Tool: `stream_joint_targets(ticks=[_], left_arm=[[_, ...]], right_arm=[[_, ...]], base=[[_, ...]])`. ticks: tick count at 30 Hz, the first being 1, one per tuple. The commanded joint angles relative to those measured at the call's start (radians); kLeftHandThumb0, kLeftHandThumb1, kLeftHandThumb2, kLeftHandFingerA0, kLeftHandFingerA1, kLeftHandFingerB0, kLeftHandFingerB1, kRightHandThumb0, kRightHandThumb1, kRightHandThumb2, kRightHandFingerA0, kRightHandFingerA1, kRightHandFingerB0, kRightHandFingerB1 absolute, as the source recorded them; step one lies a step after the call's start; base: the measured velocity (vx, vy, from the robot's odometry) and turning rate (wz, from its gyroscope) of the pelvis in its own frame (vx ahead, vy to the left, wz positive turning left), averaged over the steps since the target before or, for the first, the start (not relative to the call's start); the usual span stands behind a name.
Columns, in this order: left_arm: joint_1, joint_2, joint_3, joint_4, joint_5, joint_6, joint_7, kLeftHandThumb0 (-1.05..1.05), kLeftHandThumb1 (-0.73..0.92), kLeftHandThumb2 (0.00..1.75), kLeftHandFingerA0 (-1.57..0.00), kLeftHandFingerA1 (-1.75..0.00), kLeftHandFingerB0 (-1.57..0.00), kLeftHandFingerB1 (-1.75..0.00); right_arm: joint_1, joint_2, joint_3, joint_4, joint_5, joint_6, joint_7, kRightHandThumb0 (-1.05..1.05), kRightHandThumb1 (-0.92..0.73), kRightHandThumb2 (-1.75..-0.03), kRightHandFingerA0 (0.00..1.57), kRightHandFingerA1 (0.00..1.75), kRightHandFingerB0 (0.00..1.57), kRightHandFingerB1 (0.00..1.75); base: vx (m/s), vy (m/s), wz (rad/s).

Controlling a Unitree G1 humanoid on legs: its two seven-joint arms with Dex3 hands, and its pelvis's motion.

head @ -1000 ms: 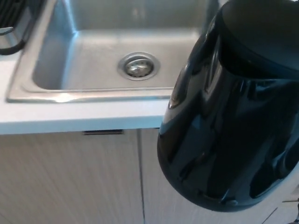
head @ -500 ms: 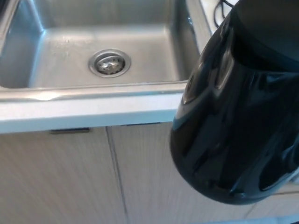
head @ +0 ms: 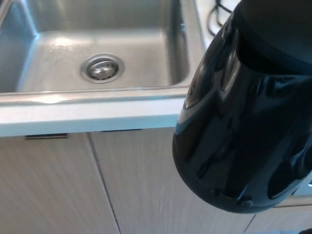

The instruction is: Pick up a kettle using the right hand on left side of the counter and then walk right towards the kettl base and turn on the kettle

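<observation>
A glossy black kettle (head: 243,112) fills the right half of the head view. It hangs tilted in the air in front of the counter edge and the cabinet doors. My right hand (head: 298,170) is out of view; it is shut on the kettle. My left hand does not show. No kettle base is in view.
A steel sink (head: 29,90) with a round drain (head: 102,67) lies at the upper left, set in a pale counter (head: 87,117). Light wood cabinet doors (head: 58,190) stand below. A black cable (head: 218,9) lies on the counter right of the sink.
The whole picture has shifted: the sink and drain have slid left in the view and a cable has come in at the top right. The kettle keeps its place in the picture.
</observation>
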Motion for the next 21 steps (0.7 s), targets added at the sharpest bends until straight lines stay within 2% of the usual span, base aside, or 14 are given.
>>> stream_joint_targets(ticks=[1, 7, 13, 21], left_arm=[[0.008, 0.004, 0.007, -0.002, -0.019, -0.088, -0.020, -0.04, 0.51, 1.02, -1.00, -0.87, -1.00, -0.74], [0.014, 0.007, 0.004, 0.004, -0.011, -0.096, -0.019, -0.04, 0.54, 0.99, -1.01, -0.87, -0.95, -0.73], [0.010, 0.004, 0.010, 0.001, -0.020, -0.074, -0.016, -0.05, 0.53, 0.98, -1.01, -0.87, -0.97, -0.73], [0.012, 0.003, 0.007, 0.000, -0.015, -0.090, -0.014, -0.05, 0.55, 0.96, -1.01, -0.87, -0.97, -0.73]], right_arm=[[-0.003, -0.010, -0.011, -0.011, 0.018, -0.072, 0.001, -0.17, -0.38, -1.45, 1.10, 1.75, 0.89, 1.60], [0.014, -0.003, -0.005, -0.015, 0.018, -0.081, 0.000, -0.16, -0.40, -1.43, 1.10, 1.75, 0.89, 1.59], [0.015, -0.003, -0.004, -0.013, 0.018, -0.085, -0.002, -0.14, -0.44, -1.44, 1.13, 1.75, 0.94, 1.52], [0.001, -0.003, -0.011, 0.000, 0.025, -0.084, -0.004, -0.17, -0.39, -1.43, 1.10, 1.75, 0.88, 1.59]], base=[[-0.03, -0.341, -0.10], [0.05, -0.172, -0.02], [0.04, 0.049, 0.05], [0.02, 0.022, 0.02]])
